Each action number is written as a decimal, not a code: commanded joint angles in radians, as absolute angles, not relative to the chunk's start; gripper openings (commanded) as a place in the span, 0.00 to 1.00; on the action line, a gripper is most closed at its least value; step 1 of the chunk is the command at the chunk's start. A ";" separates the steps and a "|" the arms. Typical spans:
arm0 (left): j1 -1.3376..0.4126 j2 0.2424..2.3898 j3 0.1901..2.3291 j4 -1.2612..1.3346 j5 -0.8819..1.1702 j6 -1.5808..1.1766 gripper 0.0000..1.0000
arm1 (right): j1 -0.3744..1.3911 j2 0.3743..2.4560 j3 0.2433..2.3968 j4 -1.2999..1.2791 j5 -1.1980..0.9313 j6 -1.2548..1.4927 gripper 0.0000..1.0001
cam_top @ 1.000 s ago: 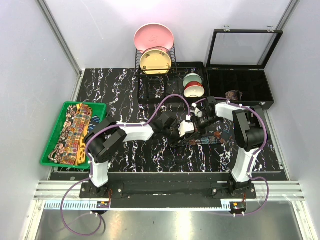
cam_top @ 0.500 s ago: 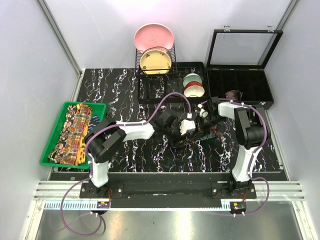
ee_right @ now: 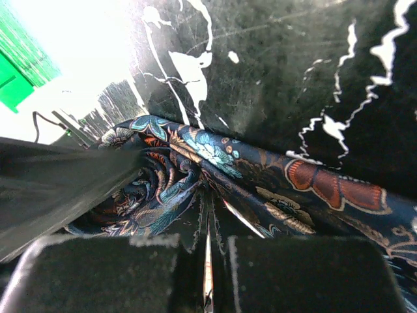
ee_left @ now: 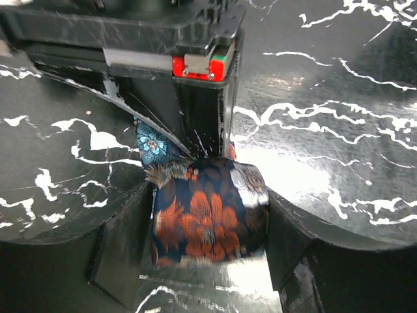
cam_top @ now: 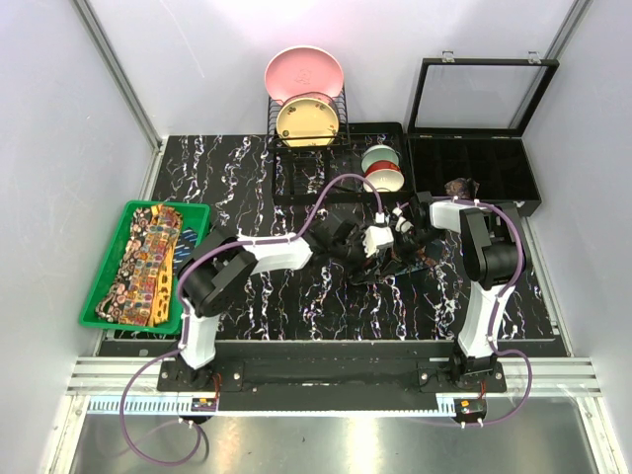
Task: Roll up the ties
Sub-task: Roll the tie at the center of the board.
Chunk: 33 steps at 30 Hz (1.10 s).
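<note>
A dark blue tie with orange-red flowers (cam_top: 397, 263) lies partly coiled on the black marbled table (cam_top: 247, 168), between my two grippers. In the left wrist view its coil (ee_left: 207, 215) sits between my left gripper's fingers (ee_left: 117, 251), which press on both of its sides. My left gripper (cam_top: 373, 240) (ee_left: 208, 199) is shut on this coil. My right gripper (cam_top: 401, 237) (ee_right: 208, 238) is shut on a fold of the same tie (ee_right: 195, 163). Yellow-orange paisley ties (cam_top: 146, 259) lie in a green tray (cam_top: 96, 286) at the left. A small brownish rolled tie (cam_top: 461, 187) sits in the black box.
An open black compartment box (cam_top: 474, 173) stands at the back right. A dish rack (cam_top: 306, 128) with pink and yellow plates stands at the back centre. Stacked bowls (cam_top: 381, 168) are just behind the grippers.
Both grippers have shifted a little toward the right. The flat length of the tie on the table has shortened as it gathered into the coil.
</note>
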<state>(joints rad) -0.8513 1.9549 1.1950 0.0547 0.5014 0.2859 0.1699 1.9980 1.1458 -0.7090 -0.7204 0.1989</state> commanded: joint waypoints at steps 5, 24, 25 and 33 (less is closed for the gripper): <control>-0.854 2.034 1.220 0.130 0.489 0.282 0.46 | 0.164 2.028 1.152 -0.675 -0.663 0.198 0.00; -0.847 1.921 1.063 0.012 0.505 0.397 0.06 | 0.095 1.994 1.167 -0.787 -0.762 0.106 0.16; -0.845 1.921 1.066 0.012 0.499 0.397 0.06 | 0.097 2.000 1.166 -0.787 -0.755 0.104 0.16; -0.835 1.827 1.062 0.090 0.535 0.313 0.12 | 0.107 2.043 1.186 -0.796 -0.617 0.107 0.13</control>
